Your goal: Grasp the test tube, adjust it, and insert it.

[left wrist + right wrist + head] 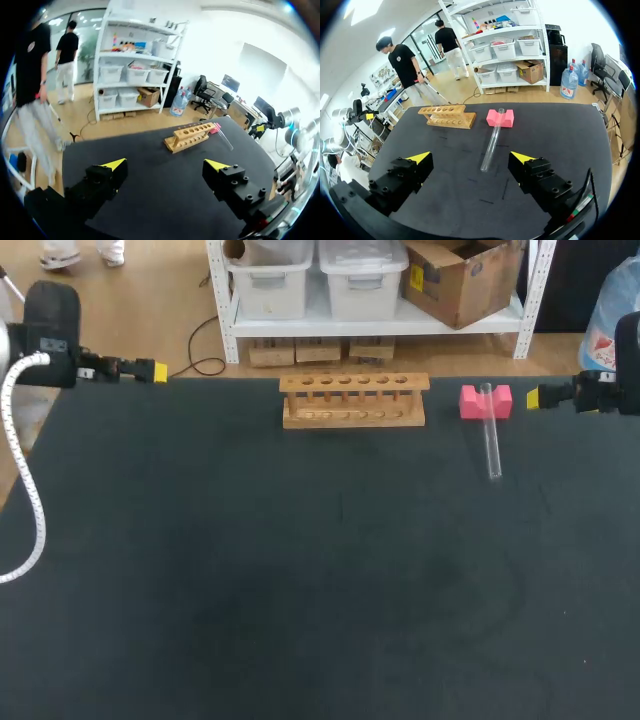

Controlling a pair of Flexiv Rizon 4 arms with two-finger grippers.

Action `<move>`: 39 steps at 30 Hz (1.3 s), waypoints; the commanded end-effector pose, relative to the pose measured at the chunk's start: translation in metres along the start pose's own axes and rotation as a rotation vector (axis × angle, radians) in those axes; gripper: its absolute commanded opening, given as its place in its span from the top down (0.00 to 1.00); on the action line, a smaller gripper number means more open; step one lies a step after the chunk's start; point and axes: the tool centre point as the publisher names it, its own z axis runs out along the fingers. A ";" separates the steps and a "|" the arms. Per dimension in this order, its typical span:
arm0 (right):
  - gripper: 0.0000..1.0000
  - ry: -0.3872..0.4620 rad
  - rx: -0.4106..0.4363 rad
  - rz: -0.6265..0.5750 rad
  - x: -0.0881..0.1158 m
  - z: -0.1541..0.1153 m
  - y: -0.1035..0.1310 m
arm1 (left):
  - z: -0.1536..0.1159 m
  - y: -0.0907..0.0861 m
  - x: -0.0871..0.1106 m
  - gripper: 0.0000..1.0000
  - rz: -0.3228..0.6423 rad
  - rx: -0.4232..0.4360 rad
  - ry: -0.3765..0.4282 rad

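Note:
A clear test tube (491,435) lies on the black table, its far end resting on a pink block (485,400). To their left stands a wooden tube rack (354,400) with a row of empty holes. My right gripper (535,397) hovers open at the table's right edge, just right of the pink block; in its wrist view the test tube (492,142) lies ahead of the open gripper (472,160), with the pink block (500,118) and the rack (448,116) beyond. My left gripper (158,371) is open at the far left edge, and from it the rack (193,136) and the tube (224,138) show far ahead.
The black table (300,580) stretches wide and bare in front of the rack. A white cable (25,490) hangs from my left arm over the table's left side.

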 end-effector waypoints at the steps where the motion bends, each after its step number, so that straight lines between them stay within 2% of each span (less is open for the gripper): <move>1: 0.00 0.000 0.005 0.000 0.000 -0.001 0.001 | 0.000 0.011 -0.001 0.00 0.149 0.373 -0.182; 6: 0.00 0.000 0.005 0.000 0.000 -0.001 0.001 | 0.009 0.013 -0.010 0.00 0.295 0.504 -0.226; 10: 0.00 0.000 0.005 0.000 0.000 -0.001 0.001 | 0.021 0.010 -0.010 0.00 0.395 0.603 -0.267; 12: 0.00 0.000 0.005 0.000 0.000 -0.001 0.001 | 0.027 0.009 -0.009 0.00 0.419 0.652 -0.274; 15: 0.00 0.000 0.005 0.000 0.000 -0.001 0.001 | 0.041 0.010 -0.008 0.00 0.440 0.675 -0.283; 21: 0.00 0.000 0.005 0.000 0.000 -0.001 0.001 | 0.064 0.006 -0.006 0.00 0.503 0.699 -0.290; 25: 0.00 0.000 0.005 0.000 0.000 -0.001 0.001 | 0.080 0.004 -0.008 0.00 0.493 0.704 -0.273; 31: 0.00 0.000 0.005 0.000 0.000 -0.001 0.001 | 0.105 0.000 -0.008 0.00 0.473 0.662 -0.231; 39: 0.00 0.000 0.005 0.000 0.000 -0.001 0.001 | 0.125 -0.005 -0.006 0.00 0.471 0.639 -0.195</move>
